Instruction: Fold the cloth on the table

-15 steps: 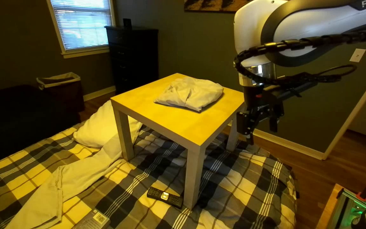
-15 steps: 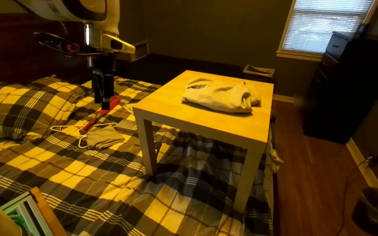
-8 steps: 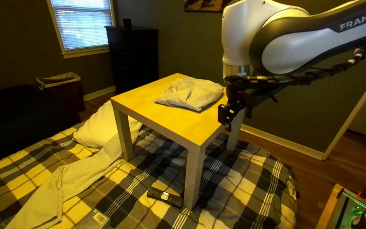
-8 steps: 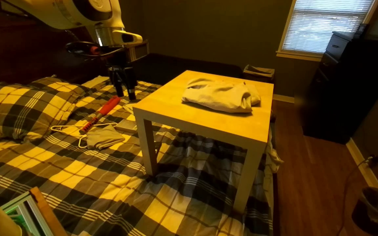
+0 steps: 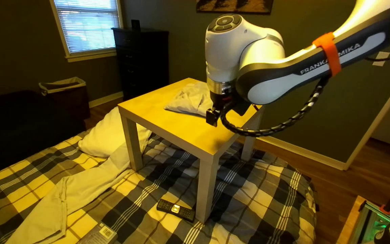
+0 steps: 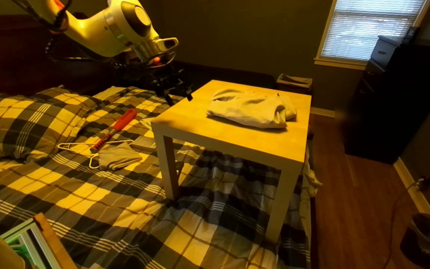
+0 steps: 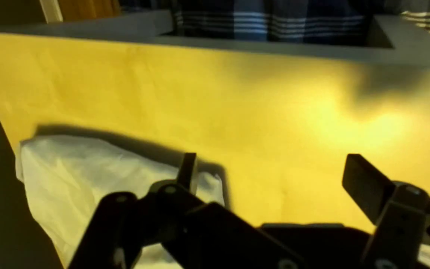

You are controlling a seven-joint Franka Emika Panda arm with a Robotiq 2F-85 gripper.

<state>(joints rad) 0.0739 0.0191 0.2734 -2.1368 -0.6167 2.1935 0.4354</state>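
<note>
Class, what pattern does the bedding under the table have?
Plaid: dark, grey and yellowish checks with thin white lines; the bedding shows best in an exterior view.

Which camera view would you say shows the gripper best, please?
The wrist view, since the gripper looms large there, its two fingers plainly apart against the table and cloth. Both exterior views show the gripper only small and dark, so its opening is harder to judge there.

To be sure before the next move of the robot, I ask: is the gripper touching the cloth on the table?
Apart. In an exterior view, the top of the table shows in a plain gap between the gripper and the cloth.
</note>
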